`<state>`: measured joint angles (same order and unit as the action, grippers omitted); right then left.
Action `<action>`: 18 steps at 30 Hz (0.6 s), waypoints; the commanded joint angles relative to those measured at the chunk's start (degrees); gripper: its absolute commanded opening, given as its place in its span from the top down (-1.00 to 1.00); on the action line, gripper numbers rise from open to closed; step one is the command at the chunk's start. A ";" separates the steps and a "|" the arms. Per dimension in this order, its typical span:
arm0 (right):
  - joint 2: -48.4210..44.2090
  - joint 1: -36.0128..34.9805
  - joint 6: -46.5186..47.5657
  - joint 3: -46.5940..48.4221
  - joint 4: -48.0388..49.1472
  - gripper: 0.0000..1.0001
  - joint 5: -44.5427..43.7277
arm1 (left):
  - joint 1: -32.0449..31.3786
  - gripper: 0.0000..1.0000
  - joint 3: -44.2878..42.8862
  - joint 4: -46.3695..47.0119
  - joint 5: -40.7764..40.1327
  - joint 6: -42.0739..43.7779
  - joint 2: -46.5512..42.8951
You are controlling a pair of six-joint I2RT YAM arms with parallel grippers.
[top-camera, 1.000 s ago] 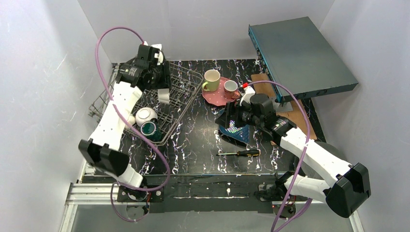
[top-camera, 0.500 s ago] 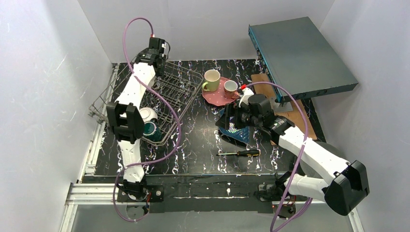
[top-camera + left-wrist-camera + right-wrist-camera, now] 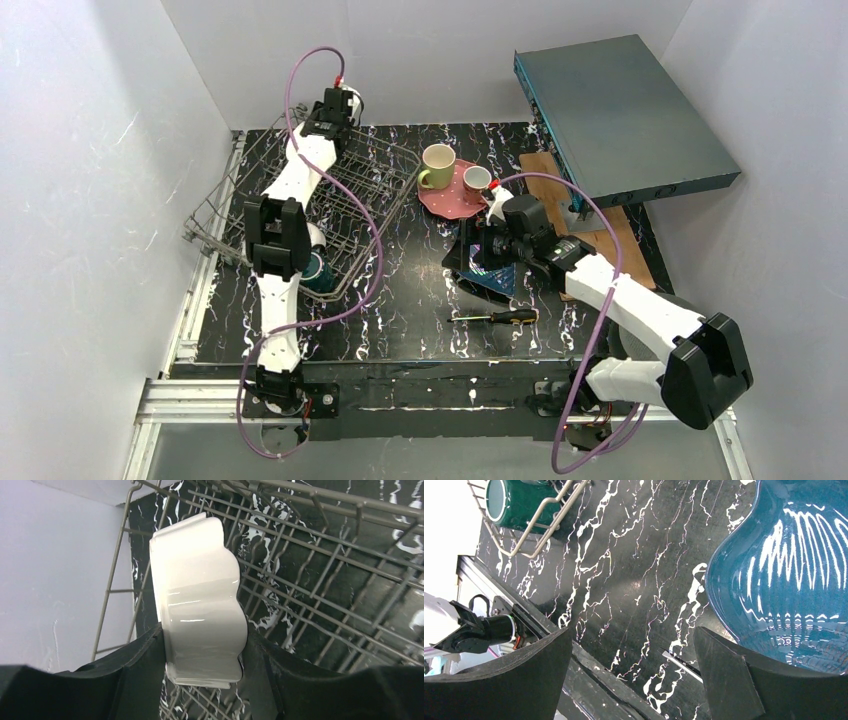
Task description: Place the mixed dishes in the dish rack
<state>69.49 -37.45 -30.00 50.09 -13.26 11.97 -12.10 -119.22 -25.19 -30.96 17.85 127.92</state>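
Clamps white bowl (image 3: 197, 590) on edge in left tool (image 3: 202, 652), rim pointing into far end of dish rack (image 3: 320, 570), tines just beyond.

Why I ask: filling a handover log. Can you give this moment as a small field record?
left tool: shut on white bowl, held over dish rack
right tool: open, beside blue leaf-shaped ribbed plate
in rack: green-inside cup
not yet loaded: yellow-green mug; small salmon cup on pink dotted plate
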 commanded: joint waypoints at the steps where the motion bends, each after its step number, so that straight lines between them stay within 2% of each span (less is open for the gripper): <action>1: 0.78 0.36 0.06 1.87 0.69 -0.96 0.49 | 0.25 1.00 -1.91 10.85 -8.15 9.32 0.91; 6: 2.18 0.49 -0.29 1.68 2.00 -0.96 1.09 | 0.24 1.00 3.82 21.34 -8.58 14.53 1.64; 9: 3.07 0.54 -0.58 1.60 2.44 -0.96 1.26 | 0.28 1.00 2.80 27.74 -12.24 21.42 7.00; 12: 3.63 0.54 -0.73 1.76 2.70 -0.96 1.80 | 0.24 1.00 -0.20 25.76 -12.84 22.68 10.28; 14: 3.71 0.56 -0.76 1.77 2.79 -0.96 1.96 | 0.26 1.00 0.82 26.47 -13.32 24.08 10.96; 15: 3.72 0.57 -0.85 1.70 2.78 -0.96 2.07 | 0.29 0.89 1.37 26.84 -13.47 24.50 11.23; 16: 3.72 0.67 -0.96 1.66 2.87 -0.96 2.41 | 0.40 0.61 1.19 27.13 -13.95 24.46 11.68; 17: 3.72 0.67 -1.14 1.73 2.89 -0.96 2.76 | 0.42 0.18 0.68 26.59 -14.98 24.22 12.17; 18: 3.73 0.63 -1.28 1.77 2.82 -0.96 2.96 | 0.33 0.05 0.57 25.82 -15.09 23.86 12.09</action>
<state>72.86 -37.12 -30.39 50.09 -12.47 13.23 -12.10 -116.29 -1.19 -42.63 41.15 141.73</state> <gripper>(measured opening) 0.982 0.500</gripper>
